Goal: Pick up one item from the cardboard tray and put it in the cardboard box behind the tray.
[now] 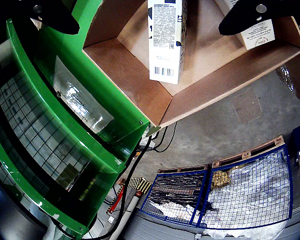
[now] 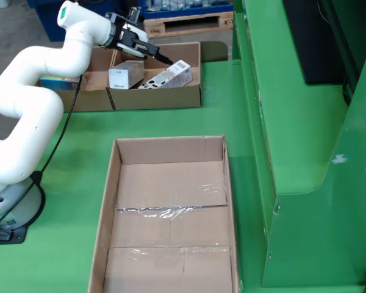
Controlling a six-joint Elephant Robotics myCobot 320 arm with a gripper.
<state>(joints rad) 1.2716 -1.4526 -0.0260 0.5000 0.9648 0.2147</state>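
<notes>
Our claw (image 2: 161,58), fingers apart, hovers over the white carton (image 2: 168,77), which lies lengthwise just below it in the cardboard box behind the tray.

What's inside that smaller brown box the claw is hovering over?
The smaller brown cardboard box holds two white cartons. The arm hides its left end. The claw hangs open above them.
</notes>
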